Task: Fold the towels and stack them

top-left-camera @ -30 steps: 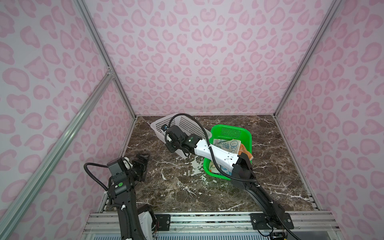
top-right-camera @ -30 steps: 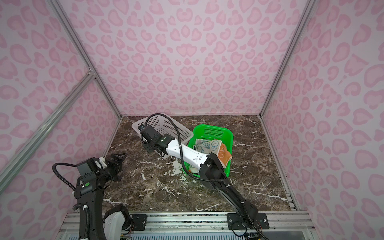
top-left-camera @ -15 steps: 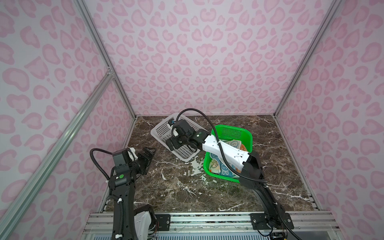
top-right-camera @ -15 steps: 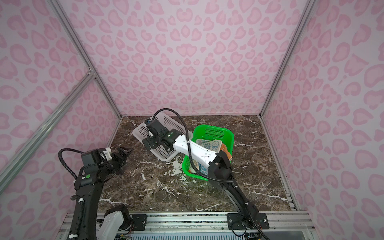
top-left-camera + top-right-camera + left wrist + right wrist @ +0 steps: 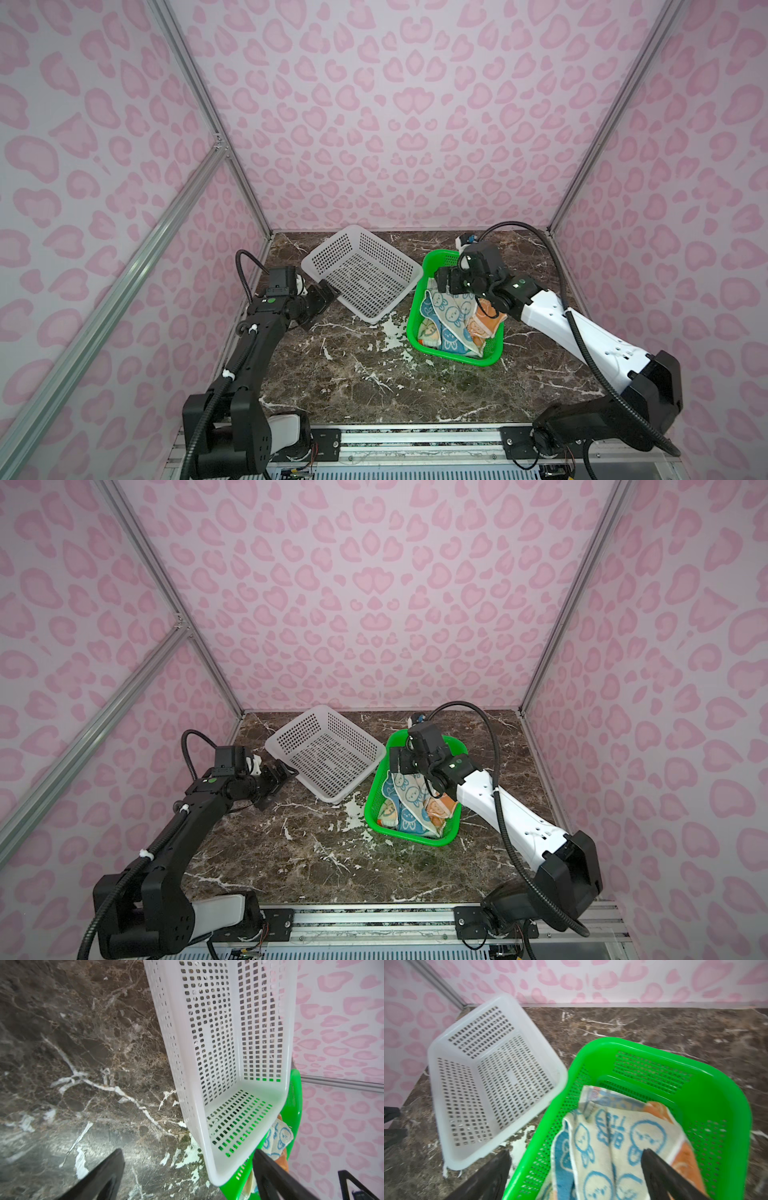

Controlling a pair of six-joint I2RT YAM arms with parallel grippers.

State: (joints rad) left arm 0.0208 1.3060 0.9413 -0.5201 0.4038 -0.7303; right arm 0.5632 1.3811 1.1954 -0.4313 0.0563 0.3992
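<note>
While the crumpled bunny-print terry towels point(image 5: 446, 320) lie in the green perforated plastic basket point(image 5: 453, 359), both the right hand point(image 5: 575, 1155) above them and the left hand point(image 5: 188, 1153) gape open, empty.

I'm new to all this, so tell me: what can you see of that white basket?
The white basket is a shallow rectangular plastic tub with rounded corners, a smooth rim, and small holes all over its floor and walls. It is empty and stands turned cornerwise at the back of the dark marble table. One corner comes right up to the green basket; whether they touch is unclear. The open left gripper hovers beside it, not gripping it.
</note>
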